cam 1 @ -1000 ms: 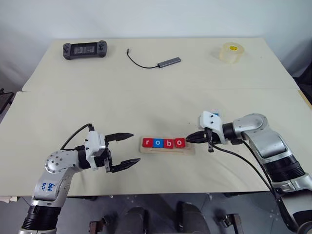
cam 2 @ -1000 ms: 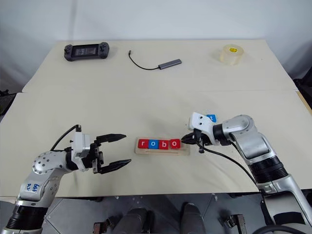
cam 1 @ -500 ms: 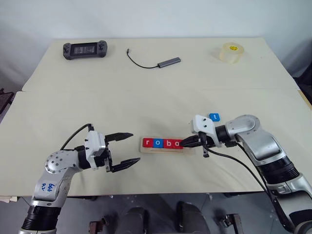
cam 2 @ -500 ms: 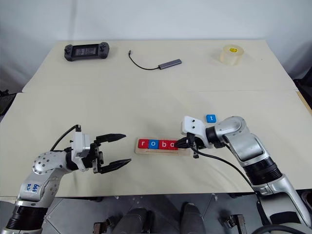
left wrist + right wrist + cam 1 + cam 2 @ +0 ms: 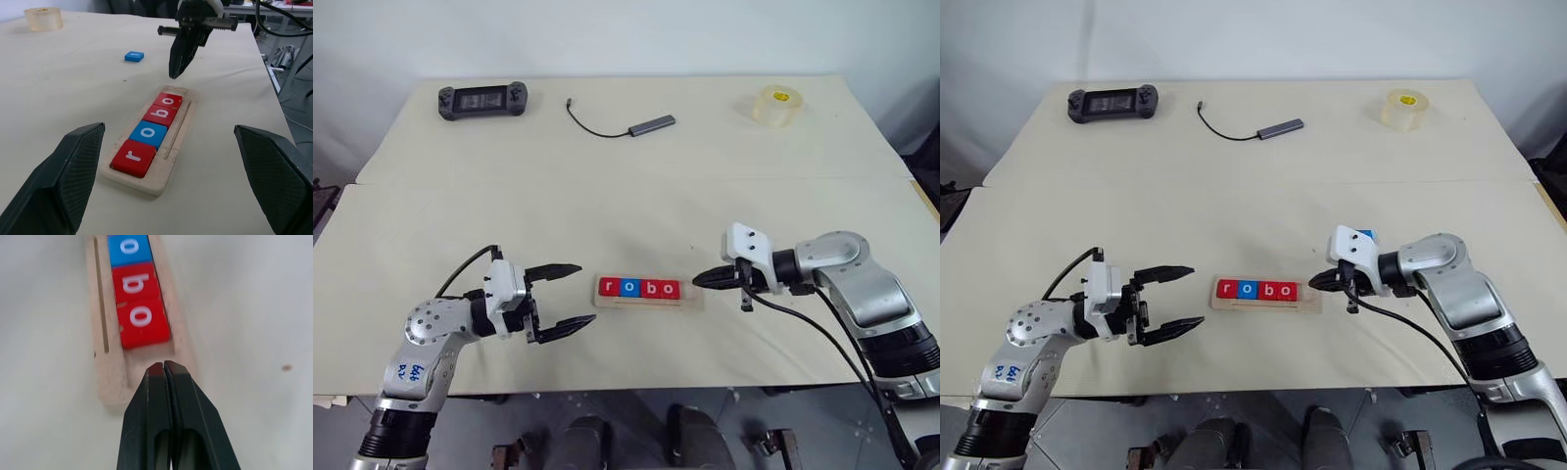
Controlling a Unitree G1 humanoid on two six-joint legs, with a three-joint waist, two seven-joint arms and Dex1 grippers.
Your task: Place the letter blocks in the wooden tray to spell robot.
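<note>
Four of the five letter blocks sit in the wooden tray (image 5: pixel 647 294), which lies on the surface (image 5: pixel 626 186) at lower centre of the head views. Read from the left they are a red r (image 5: pixel 610 288), a blue o (image 5: pixel 629 289), a red b (image 5: pixel 651 289) and a red o (image 5: pixel 672 289), touching one another in a row, so the word reads "robo". The tray's right end, past the second o, holds no block; the right wrist view shows bare wood there.

The last block, a blue t (image 5: pixel 134 56), lies loose on the surface, apart from the tray. In the right eye view it peeks out as a blue patch (image 5: pixel 1365 236) just behind the right wrist housing, right of centre.

The right claw (image 5: pixel 699 280) has its fingers pressed together and empty, its tip just off the tray's right end. The left claw (image 5: pixel 570 295) hangs left of the tray at lower left, fingers spread apart, holding nothing.

So the job looks mostly done: what remains, judging by the layout, is to pick up the t and seat it in the open slot after the second o
</note>
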